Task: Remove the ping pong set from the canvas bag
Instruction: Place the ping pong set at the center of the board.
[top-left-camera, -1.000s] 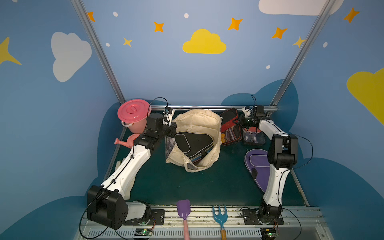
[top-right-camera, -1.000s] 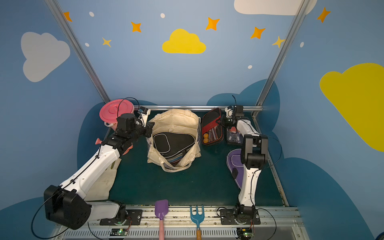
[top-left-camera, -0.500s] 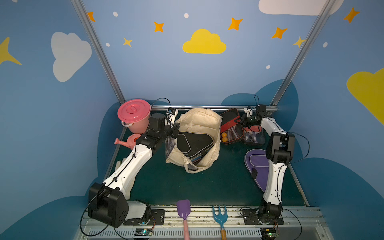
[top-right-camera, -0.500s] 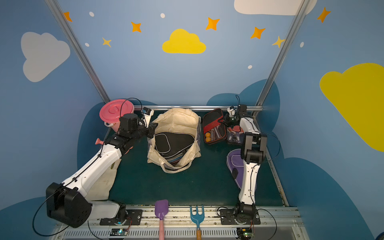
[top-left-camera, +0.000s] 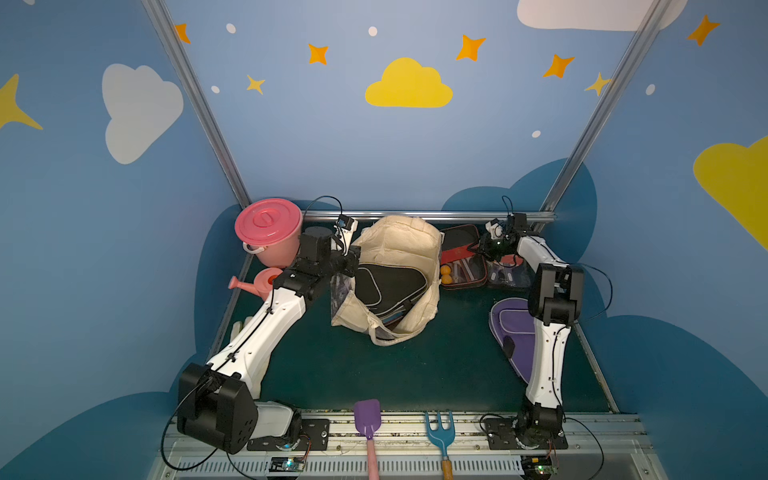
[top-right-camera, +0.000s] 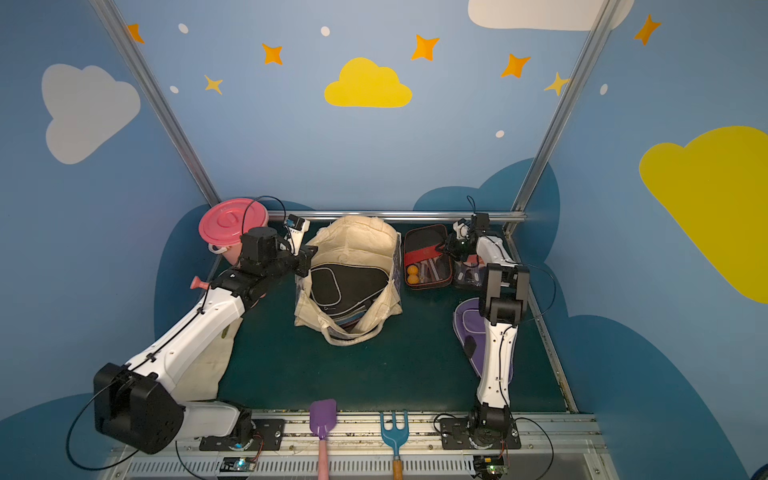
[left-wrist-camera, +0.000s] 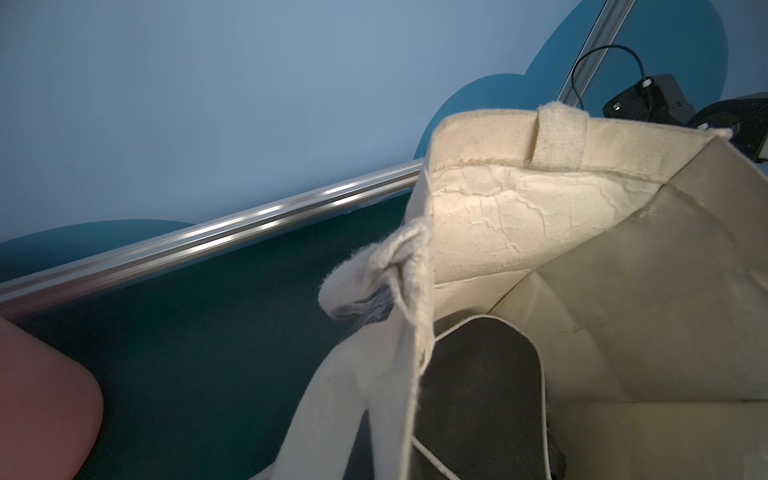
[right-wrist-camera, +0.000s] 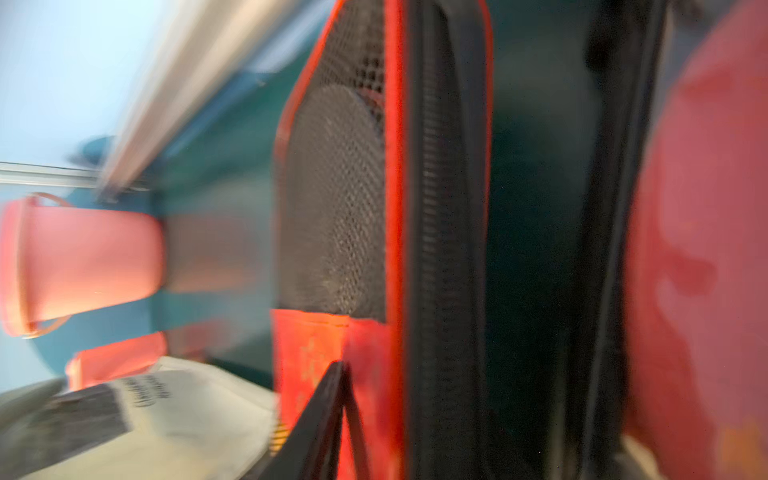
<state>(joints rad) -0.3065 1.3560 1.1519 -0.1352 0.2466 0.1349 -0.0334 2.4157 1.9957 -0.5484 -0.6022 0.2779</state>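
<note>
The black case (top-left-camera: 390, 286) is seen lying inside the canvas bag (top-left-camera: 401, 243), but it's probably not the piece to be pulled out. Its long axis looks to be laid across the bag, slanting toward the near right corner. The left gripper (top-left-camera: 350, 261) is parked right at the bag's left rim with its jaws closed, and the rim fabric looks to be pinched in it, so the nearest arm is taken. The right gripper (top-left-camera: 493, 246) is found past the bag's right wall, over the red-and-black pack (top-left-camera: 459, 259) set on the table (top-left-camera: 374, 374). How wide it's opened can't be told, everything's too blurred. From there the case lies to its left, over that wall
</note>
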